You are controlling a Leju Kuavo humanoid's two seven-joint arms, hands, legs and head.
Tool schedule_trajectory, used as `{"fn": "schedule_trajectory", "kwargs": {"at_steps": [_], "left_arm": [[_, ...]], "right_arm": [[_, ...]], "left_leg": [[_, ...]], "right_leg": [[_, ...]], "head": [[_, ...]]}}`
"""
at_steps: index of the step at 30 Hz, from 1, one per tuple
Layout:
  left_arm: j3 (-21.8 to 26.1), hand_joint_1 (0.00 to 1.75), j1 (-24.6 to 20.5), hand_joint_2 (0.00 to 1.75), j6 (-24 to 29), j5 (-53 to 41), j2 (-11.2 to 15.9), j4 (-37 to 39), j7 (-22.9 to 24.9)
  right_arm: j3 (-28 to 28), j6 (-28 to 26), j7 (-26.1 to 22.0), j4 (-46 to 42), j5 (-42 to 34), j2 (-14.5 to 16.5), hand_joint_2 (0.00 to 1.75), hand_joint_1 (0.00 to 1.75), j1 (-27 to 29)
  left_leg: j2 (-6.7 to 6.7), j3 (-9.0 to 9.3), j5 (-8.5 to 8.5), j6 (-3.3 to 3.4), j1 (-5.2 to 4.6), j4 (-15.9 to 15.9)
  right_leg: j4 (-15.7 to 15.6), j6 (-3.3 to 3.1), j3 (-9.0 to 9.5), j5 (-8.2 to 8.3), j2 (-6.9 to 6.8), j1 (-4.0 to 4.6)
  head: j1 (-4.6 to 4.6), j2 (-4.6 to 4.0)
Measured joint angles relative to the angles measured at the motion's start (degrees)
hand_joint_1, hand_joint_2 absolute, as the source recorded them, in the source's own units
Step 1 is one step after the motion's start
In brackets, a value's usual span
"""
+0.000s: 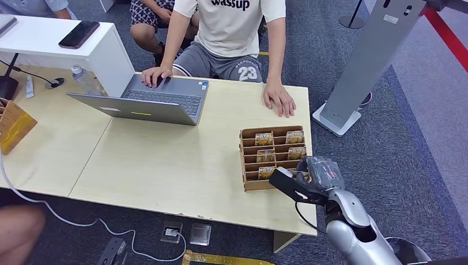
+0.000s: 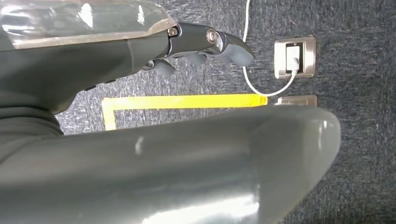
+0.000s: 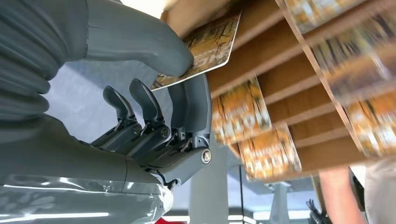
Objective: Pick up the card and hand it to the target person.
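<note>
A wooden slotted card rack (image 1: 251,157) stands near the table's front right, holding several orange cards (image 1: 264,138). My right hand (image 1: 310,178) is at the rack's near right corner. In the right wrist view its thumb (image 3: 154,46) and a finger pinch one orange card (image 3: 212,44) at the rack (image 3: 280,51), with the other fingers spread. A person in a white shirt (image 1: 232,22) sits behind the table, one hand (image 1: 278,98) flat on the tabletop and the other on a laptop. My left hand (image 2: 201,44) hangs over the carpet, fingers loosely curled and holding nothing.
An open laptop (image 1: 149,99) sits at the table's back. A white box with a phone (image 1: 80,34) stands at the back left, and an orange holder (image 1: 14,124) at the left edge. A grey stand (image 1: 364,66) rises right of the table. Cables and a floor socket (image 2: 294,57) lie below.
</note>
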Motion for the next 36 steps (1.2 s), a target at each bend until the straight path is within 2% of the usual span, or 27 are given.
{"fn": "schedule_trajectory", "kwargs": {"at_steps": [4,8,13,17,23,28,36], "left_arm": [[0.02,0.0,0.0,0.0,-0.02,0.11,0.2,0.0,0.02],[0.08,0.0,0.02,0.0,-0.1,0.4,0.35,0.0,0.02],[0.31,0.0,0.04,0.0,-0.12,0.65,0.37,0.0,0.02],[0.39,0.0,0.0,0.0,-0.15,0.66,0.37,0.0,-0.04],[0.39,0.0,-0.17,0.0,-0.47,0.48,0.26,-0.01,-0.43],[0.37,0.0,-0.98,0.0,-0.41,-0.49,-0.12,-0.02,-0.04],[0.37,0.0,-1.45,0.0,0.08,-0.56,-0.37,-0.02,0.24]], "right_arm": [[-0.57,2.08,0.11,-4.15,-9.77,-1.75,1.75,1.52,-1.67],[-0.83,3.13,-0.15,-8.32,-16.04,-3.32,1.75,1.52,-3.96],[-1.03,3.25,-1.74,-13.01,-19.35,-4.09,1.75,1.52,-6.22],[-0.63,2.1,-5.0,-14.84,-20.42,-3.63,1.75,1.52,-7.98],[0.6,-7.82,-11.15,-12.96,-11.36,-0.32,1.75,1.52,-10.08],[1.69,-17.08,-18.01,-6.08,-4.3,3.97,1.75,1.52,-11.89],[2.64,-23.86,-21.13,2.96,-1.06,8.73,1.75,1.52,-13.04]], "left_leg": [[0.0,0.0,0.0,0.0,0.0,0.0],[0.0,0.01,0.0,0.0,0.0,0.0],[0.0,-0.01,0.0,0.0,0.0,0.0],[0.0,-0.02,0.0,0.0,0.0,0.0],[-0.01,-0.04,0.0,0.0,0.0,0.0],[-0.04,-0.05,0.01,0.0,0.0,0.0],[-0.05,-0.06,0.01,0.0,0.0,0.0]], "right_leg": [[0.0,0.0,0.0,0.0,0.0,0.0],[0.0,0.0,0.0,0.0,0.0,0.0],[0.0,0.0,0.0,0.0,0.0,0.0],[0.01,0.0,0.01,0.0,0.0,0.0],[0.02,0.0,0.01,0.0,-0.01,0.0],[0.03,0.0,0.01,0.0,-0.02,0.0],[0.03,0.0,-0.01,0.0,-0.02,0.0]], "head": [[0.0,0.0],[-0.01,0.0],[-0.01,0.0],[-0.02,0.0],[-0.02,0.0],[-0.04,0.0],[-0.04,0.0]]}}
